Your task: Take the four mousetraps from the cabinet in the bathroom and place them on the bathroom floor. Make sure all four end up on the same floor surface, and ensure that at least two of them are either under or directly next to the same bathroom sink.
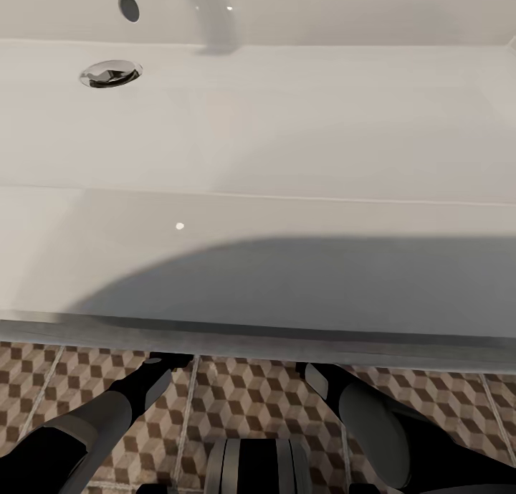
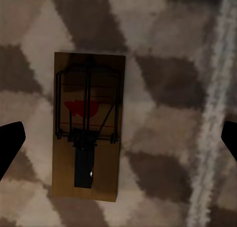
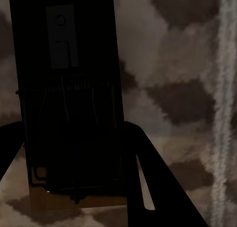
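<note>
Under white sink (image 1: pixel 258 157), cube-tiled floor (image 1: pixel 244 401) (pale grout), 2 mousetraps (image 2: pixel 88 125)

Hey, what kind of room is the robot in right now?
Most likely a bathroom: a wide white sink with a chrome drain, over cube-patterned floor tiles.

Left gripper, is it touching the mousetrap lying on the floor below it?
Apart. The left wrist view shows the left gripper open, its fingertips at the frame's edges, patterned floor visible between each and the mousetrap.
</note>
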{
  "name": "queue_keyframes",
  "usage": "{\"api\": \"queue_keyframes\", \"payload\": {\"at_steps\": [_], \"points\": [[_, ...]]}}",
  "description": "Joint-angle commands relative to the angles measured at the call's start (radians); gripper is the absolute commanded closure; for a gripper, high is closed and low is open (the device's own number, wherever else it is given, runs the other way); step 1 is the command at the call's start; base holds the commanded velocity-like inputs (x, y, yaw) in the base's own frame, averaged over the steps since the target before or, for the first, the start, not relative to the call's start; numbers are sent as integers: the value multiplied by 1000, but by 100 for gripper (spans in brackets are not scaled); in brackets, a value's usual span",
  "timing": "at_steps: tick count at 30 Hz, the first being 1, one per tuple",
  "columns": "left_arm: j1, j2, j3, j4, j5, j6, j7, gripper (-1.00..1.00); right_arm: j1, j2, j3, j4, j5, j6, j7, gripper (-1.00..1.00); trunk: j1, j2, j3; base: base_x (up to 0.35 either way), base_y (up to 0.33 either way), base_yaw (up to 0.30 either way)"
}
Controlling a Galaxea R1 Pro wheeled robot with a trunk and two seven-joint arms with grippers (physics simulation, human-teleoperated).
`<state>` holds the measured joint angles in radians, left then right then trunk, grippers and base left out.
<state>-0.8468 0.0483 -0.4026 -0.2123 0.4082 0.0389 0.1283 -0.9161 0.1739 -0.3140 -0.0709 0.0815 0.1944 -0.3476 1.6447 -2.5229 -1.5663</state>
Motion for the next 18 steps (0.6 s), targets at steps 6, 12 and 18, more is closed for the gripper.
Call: {"api": "queue_keyframes", "payload": {"at_steps": [6, 12, 18], "points": [[0, 1, -9, -2, 8, 4, 6, -100, -13, 1, -7, -3, 4, 7, -4, 100, 0, 0, 0, 0, 0, 0], [0, 1, -9, -2, 8, 4, 6, -100, -13, -1, -8, -4, 4, 6, -4, 100, 0, 0, 0, 0, 0, 0], [0, 1, -9, -2, 8, 4, 6, -100, -13, -1, -8, -3, 4, 6, -4, 100, 0, 0, 0, 0, 0, 0]]}}
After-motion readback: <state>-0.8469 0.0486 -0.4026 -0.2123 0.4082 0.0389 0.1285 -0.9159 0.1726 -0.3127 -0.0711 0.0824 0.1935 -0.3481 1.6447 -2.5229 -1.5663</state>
